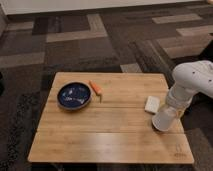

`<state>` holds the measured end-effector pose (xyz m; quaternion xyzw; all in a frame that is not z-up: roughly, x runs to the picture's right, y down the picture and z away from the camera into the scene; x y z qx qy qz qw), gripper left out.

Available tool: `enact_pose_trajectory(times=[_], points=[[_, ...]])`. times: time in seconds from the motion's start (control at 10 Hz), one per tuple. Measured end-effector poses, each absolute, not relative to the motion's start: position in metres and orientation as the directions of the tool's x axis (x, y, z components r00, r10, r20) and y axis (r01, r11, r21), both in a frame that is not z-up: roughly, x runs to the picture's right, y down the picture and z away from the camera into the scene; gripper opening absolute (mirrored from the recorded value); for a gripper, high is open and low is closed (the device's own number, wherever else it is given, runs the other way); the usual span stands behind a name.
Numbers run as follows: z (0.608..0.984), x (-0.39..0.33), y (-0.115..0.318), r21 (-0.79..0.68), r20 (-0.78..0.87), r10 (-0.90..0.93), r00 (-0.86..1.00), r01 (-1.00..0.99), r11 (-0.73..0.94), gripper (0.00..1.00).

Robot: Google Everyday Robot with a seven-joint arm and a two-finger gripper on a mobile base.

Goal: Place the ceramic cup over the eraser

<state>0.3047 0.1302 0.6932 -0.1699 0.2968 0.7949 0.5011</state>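
The white ceramic cup (163,119) is at the right edge of the wooden table (100,135), tilted a little, with its lower end still well above the tabletop. My gripper (171,106) comes down from the white arm (196,79) and is shut on the cup's upper part. The eraser does not show. A dark patch lies at the cup's foot, and I cannot tell whether it is the eraser or shadow.
A white flat block (152,104) lies just left of the cup. A dark blue round bowl (74,96) sits at the table's left, with a small orange stick (95,88) beside it. Patterned carpet surrounds the table.
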Motion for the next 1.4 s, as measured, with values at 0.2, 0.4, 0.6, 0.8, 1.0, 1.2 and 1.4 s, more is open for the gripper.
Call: enact_pose_trajectory(times=[0.2, 0.4, 0.6, 0.8, 1.0, 1.2, 1.4], points=[[0.701, 0.3, 0.135, 0.292, -0.57, 0.709, -0.415, -0.909, -0.297, 0.0], [0.707, 0.297, 0.136, 0.28, -0.567, 0.718, -0.404, -0.914, -0.293, 0.0], [0.712, 0.296, 0.137, 0.262, -0.557, 0.729, -0.398, -0.917, -0.3, 0.0], [0.714, 0.297, 0.142, 0.253, -0.554, 0.731, -0.399, -0.917, -0.308, 0.0], [0.715, 0.301, 0.148, 0.253, -0.556, 0.724, -0.408, -0.913, -0.32, 0.0], [0.716, 0.301, 0.149, 0.248, -0.56, 0.723, -0.404, -0.915, -0.319, 0.0], [0.717, 0.3, 0.152, 0.241, -0.574, 0.718, -0.393, -0.919, -0.311, 0.23]])
